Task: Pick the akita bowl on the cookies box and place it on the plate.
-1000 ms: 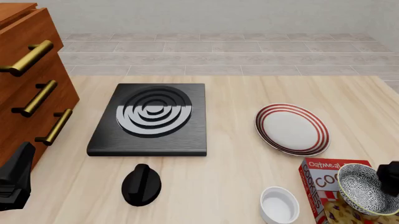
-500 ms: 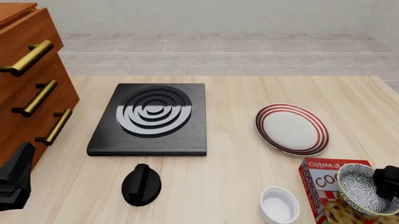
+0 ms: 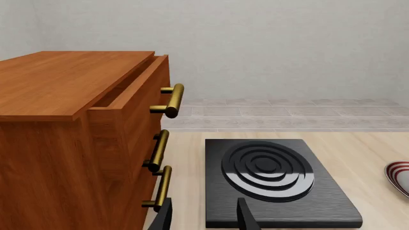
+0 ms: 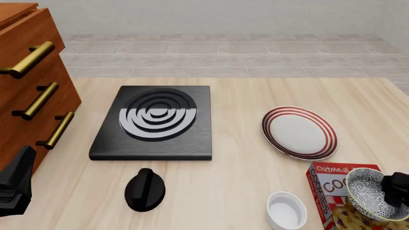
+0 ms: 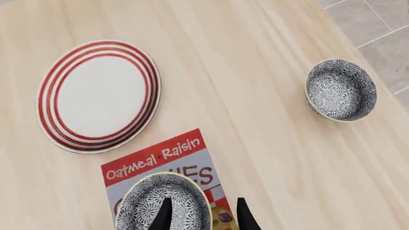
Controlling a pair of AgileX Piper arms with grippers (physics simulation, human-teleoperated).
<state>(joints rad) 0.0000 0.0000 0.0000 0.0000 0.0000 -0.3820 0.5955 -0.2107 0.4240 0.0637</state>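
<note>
Right gripper (image 5: 201, 215) straddles the akita bowl's (image 5: 163, 203) rim atop the cookies box (image 5: 160, 160), jaws narrowly parted.

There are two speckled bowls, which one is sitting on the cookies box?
The akita bowl right at the right tool, resting on the red cookies box. The other speckled bowl stands alone on the bare table, farther off.

On my desk (image 4: 255, 91) the black stove (image 4: 153, 122) is the landmark. Left of it stands a wooden drawer cabinet (image 4: 28, 81) with brass handles. Just nearer than it lies a black knob (image 4: 145, 189). Nearer and rightward sits a plain white bowl (image 4: 286, 210). A second speckled bowl (image 5: 340, 89) sits apart.
</note>
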